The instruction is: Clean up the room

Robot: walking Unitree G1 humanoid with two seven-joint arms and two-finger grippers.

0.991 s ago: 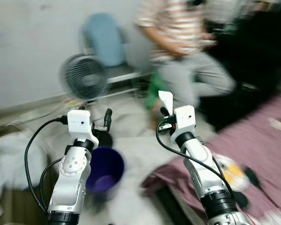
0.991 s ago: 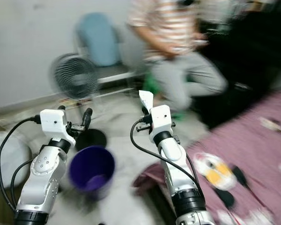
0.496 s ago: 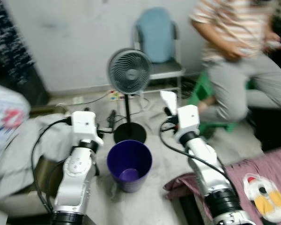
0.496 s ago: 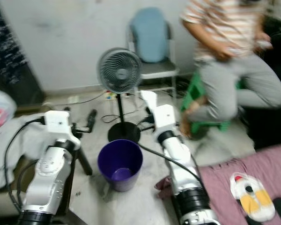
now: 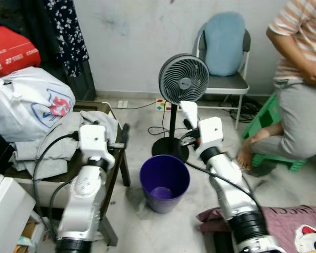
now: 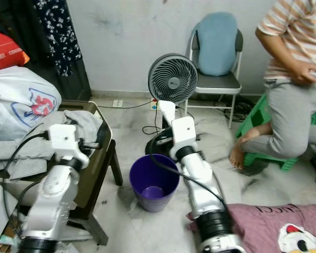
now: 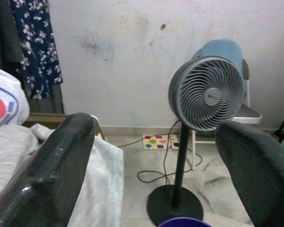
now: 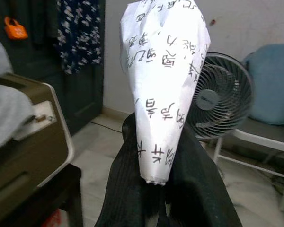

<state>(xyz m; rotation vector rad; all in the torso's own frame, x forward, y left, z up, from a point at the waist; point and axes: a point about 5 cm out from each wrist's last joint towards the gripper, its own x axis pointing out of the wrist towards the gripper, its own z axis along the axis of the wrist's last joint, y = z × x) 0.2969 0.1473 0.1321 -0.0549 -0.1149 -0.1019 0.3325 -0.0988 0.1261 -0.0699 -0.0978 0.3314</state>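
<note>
- A fan stands before me on the tiled floor, its round base just behind the bin.
- A chair with a blue cushion sits against the wall.
- A person in a striped shirt is on my right, one foot by a green stool.
- A low table on my left holds grey cloth and a white bag.
- A floral garment hangs behind it.

Marble floor with purple bin, fan, chair.
</note>
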